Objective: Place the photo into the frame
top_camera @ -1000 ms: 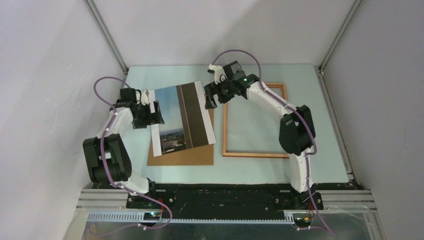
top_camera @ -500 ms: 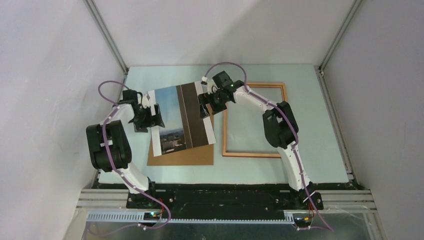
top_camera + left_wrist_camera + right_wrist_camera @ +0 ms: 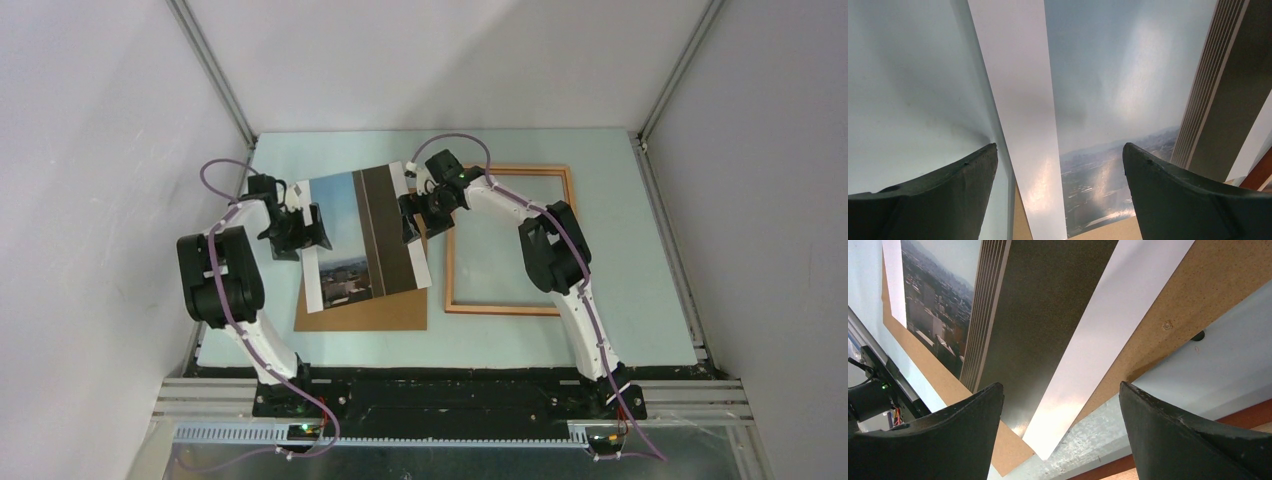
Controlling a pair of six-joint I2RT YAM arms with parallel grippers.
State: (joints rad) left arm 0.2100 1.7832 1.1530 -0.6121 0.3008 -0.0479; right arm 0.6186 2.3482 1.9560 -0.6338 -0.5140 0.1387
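Note:
The photo [image 3: 365,237], blue sky with a dark tower stripe and white side borders, lies face up and skewed on the brown backing board [image 3: 360,310], left of centre. It also shows in the left wrist view [image 3: 1108,90] and the right wrist view [image 3: 1048,310]. The orange-brown frame [image 3: 452,290] lies flat to its right, empty. My left gripper [image 3: 305,228] is open over the photo's left border [image 3: 1020,115]. My right gripper [image 3: 411,215] is open over the photo's right border [image 3: 1108,340]. Neither holds anything.
The pale blue mat [image 3: 640,300] covers the table inside grey walls with metal corner rails. The backing board [image 3: 1198,295] sticks out beyond the photo's right edge and shows a small hole. The frame's wood [image 3: 1248,415] shows at the lower right of the right wrist view.
The right arm has swung left and lowered its gripper from beside the photo's top right corner onto its right edge. The left gripper shifted slightly. The photo has hardly moved.

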